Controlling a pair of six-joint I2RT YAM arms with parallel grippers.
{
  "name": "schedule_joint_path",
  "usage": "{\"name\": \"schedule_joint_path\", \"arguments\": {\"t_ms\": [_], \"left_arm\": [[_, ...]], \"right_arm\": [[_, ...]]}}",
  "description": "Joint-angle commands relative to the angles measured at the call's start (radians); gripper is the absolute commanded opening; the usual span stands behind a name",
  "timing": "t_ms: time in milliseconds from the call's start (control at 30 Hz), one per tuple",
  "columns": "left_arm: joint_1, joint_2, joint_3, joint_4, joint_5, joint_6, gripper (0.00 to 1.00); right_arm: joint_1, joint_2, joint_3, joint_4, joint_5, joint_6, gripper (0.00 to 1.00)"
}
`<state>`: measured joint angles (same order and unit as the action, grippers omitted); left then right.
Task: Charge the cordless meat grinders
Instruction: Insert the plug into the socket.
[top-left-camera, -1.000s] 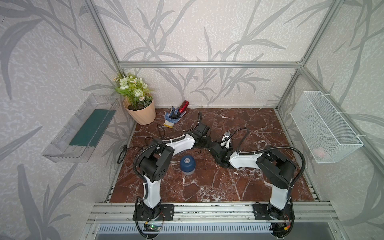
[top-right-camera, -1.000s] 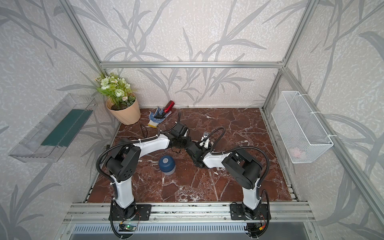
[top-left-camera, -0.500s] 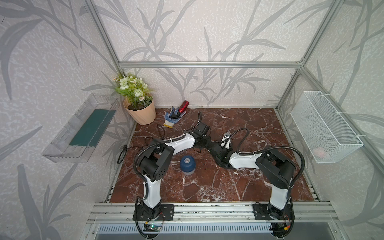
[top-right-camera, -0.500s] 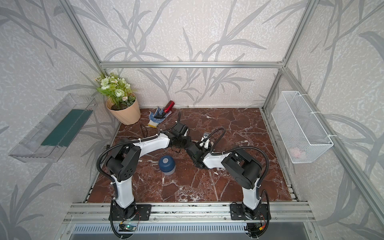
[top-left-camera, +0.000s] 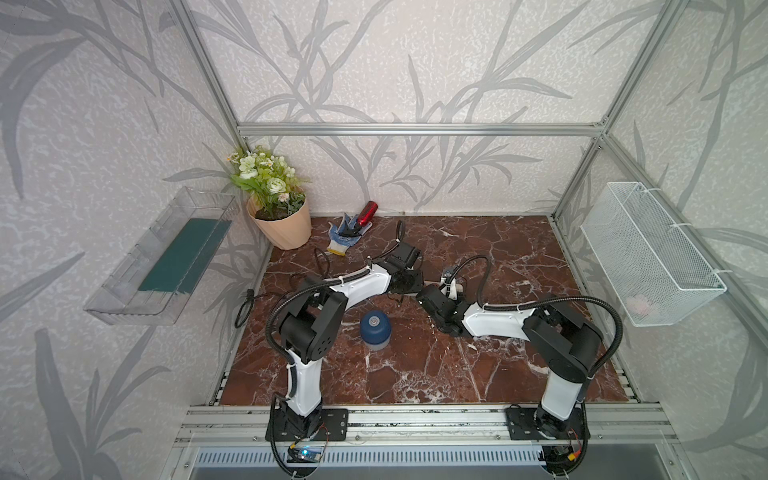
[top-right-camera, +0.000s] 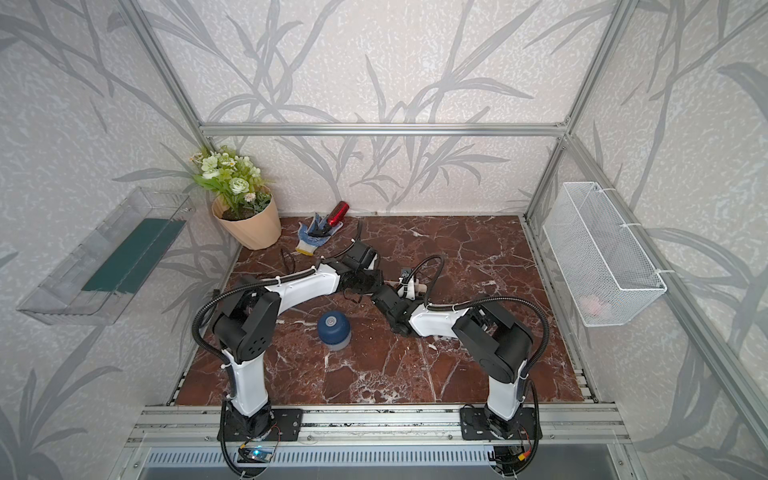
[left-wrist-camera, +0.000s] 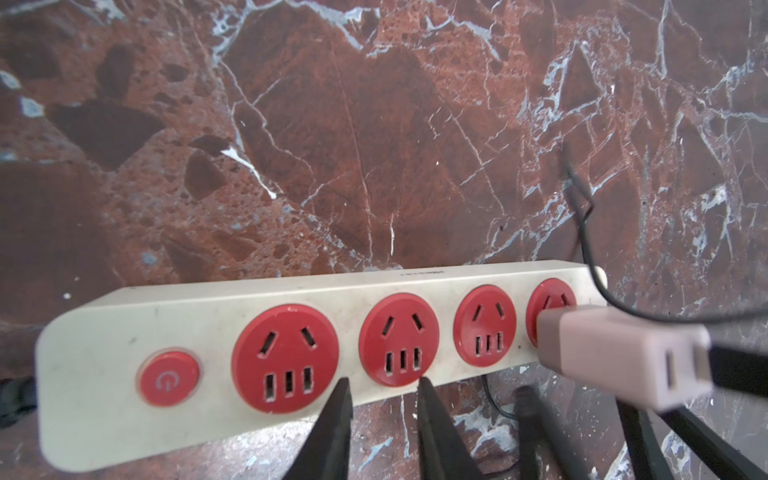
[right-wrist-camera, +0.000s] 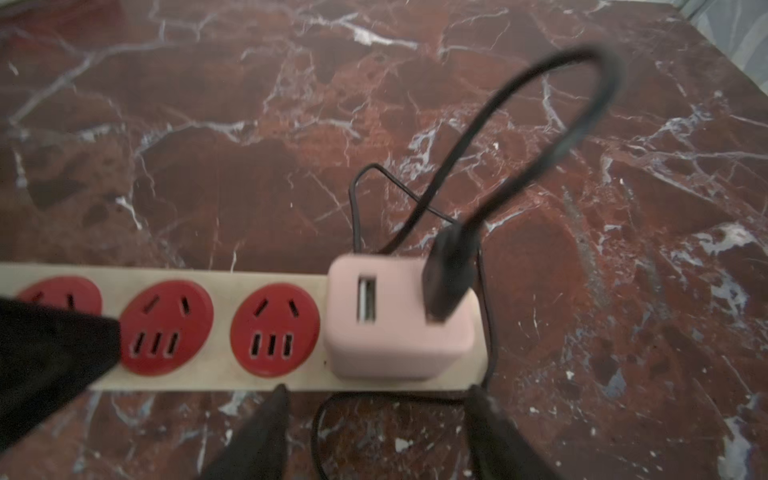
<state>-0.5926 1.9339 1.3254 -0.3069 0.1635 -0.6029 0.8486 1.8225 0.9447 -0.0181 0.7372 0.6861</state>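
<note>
Right hand (right-wrist-camera: 376, 388) hangs wide open over the pink adapter (right-wrist-camera: 395, 345), gripping nothing. The black USB plug (right-wrist-camera: 446, 278) sits at the adapter's outer port on a lean, and it's too blurred to call whether it is fully home. That's the first worry: if the plug is only half seated, the stiff cable (right-wrist-camera: 594, 58) arching above it could spring and lever it out.

Left hand (left-wrist-camera: 382, 382) has its fingers narrowly parted with nothing between them. The tips are at the near edge of the power strip (left-wrist-camera: 199, 307), apparently pinning it to the bench (top-left-camera: 498, 249). Lift off carelessly and the strip may skid, adapter and all.

A thinner run of cable lies on the bench right beside the right hand's fingers. A sloppy retreat could hook it and tug the adapter from its end socket.

And the meat grinder (top-left-camera: 375, 328)? In both top views it stands upright toward the front of the bench, between the two arms and well apart from the strip. Whether any lead reaches it is too small to tell. If the free end has to be carried over, a taut cable could tip the grinder or undo the plug
</note>
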Motion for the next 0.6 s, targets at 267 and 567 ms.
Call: {"name": "schedule_joint_path", "arguments": {"t_ms": [267,567], "left_arm": [[-0.003,-0.066,0.029,-0.061,-0.009,0.019,0.30],[-0.144,-0.150,0.008,-0.238,-0.104,0.150,0.33]], "right_arm": [[-0.079,-0.335,-0.021,-0.091,-0.098,-0.155,0.99],[-0.199,-0.561,-0.048,-0.268,-0.192,-0.184,0.99]]}}
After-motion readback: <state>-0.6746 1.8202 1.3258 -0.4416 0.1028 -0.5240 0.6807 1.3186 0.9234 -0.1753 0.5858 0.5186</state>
